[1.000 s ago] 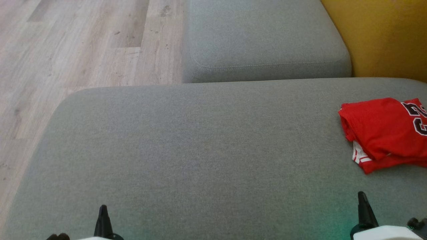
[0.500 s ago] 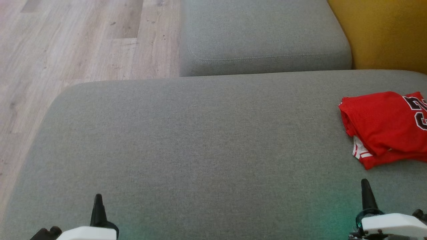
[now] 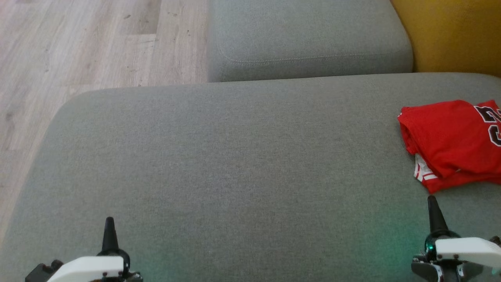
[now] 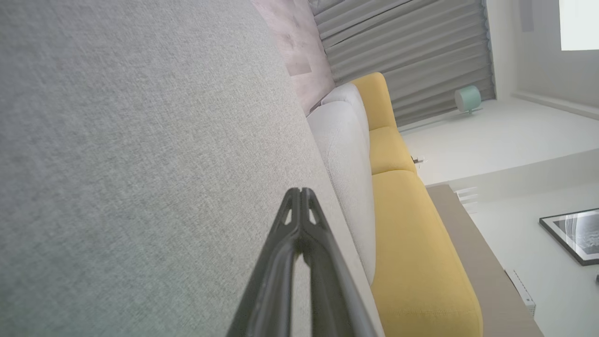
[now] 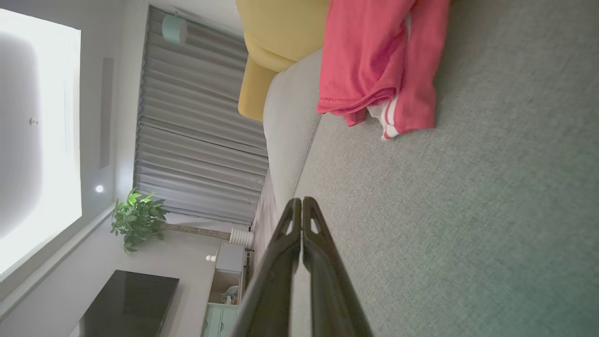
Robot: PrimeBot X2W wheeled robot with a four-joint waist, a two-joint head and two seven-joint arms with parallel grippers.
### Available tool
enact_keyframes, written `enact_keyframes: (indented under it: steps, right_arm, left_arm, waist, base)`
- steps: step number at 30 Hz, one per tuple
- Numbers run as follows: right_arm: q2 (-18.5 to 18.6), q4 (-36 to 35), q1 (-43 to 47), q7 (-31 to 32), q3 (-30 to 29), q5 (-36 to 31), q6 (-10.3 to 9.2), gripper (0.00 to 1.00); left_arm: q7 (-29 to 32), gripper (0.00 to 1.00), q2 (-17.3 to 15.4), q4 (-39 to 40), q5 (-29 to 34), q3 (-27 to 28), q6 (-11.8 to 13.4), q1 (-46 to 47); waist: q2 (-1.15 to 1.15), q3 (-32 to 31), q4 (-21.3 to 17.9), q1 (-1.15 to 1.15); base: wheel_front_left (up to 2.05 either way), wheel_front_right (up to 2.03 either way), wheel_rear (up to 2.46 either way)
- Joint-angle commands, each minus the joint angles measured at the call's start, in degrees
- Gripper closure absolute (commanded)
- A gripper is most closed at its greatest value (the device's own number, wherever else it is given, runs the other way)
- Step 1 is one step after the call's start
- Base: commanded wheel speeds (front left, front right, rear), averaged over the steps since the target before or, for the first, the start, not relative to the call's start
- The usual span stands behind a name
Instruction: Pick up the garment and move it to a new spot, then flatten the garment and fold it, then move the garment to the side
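You'll find the garment (image 3: pixel 450 141) at the right edge of the head frame, about mid-height. It is a folded red bundle with dark numerals cut off by the frame edge and a white-striped hem poking out at its lower left. It lies on the big grey cushion (image 3: pixel 242 164). Your right gripper (image 3: pixel 432 200) sits at the lower right, just below the garment's lower corner and apart from it, fingers pressed together and gripping nothing. In its wrist frame the tips meet over bare cushion, with the garment at the top. Your left gripper (image 3: pixel 109 221), at the lower left and well apart from the garment, is likewise closed and empty. A second cushion (image 3: pixel 305 35) sits top centre, with wood floor (image 3: pixel 78 47) in the upper left and yellow upholstery (image 3: pixel 458 35) in the upper right.
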State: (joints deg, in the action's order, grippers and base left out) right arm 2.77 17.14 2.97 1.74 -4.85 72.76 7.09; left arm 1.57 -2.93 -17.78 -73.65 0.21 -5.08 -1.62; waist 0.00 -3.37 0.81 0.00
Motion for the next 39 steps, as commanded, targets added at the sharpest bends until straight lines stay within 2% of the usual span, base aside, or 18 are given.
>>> enact_keyframes:
  steps: [1,27,39]
  right_arm:
    - [0.34,-2.32,-3.59,0.47,0.5,1.61,0.31,1.0]
    - [0.1,-3.11,-9.13,4.74,-1.68,19.31,0.4,1.0]
    - [0.1,-3.12,-9.16,4.76,-1.68,19.4,0.4,1.0]
  left_arm:
    - [0.5,1.0,-0.05,2.2,-1.39,2.24,-0.47,3.49]
    - [4.89,1.0,0.05,3.71,-18.45,6.27,-2.4,7.79]
    - [4.91,1.0,0.05,3.72,-18.53,6.29,-2.41,7.81]
  waist:
    - [0.0,0.16,-0.05,0.0]
    - [0.0,3.53,-0.81,0.0]
    - [0.0,3.55,-0.81,0.0]
  base:
    - [0.0,0.0,0.0]
    - [0.0,0.0,0.0]
    - [0.0,0.0,0.0]
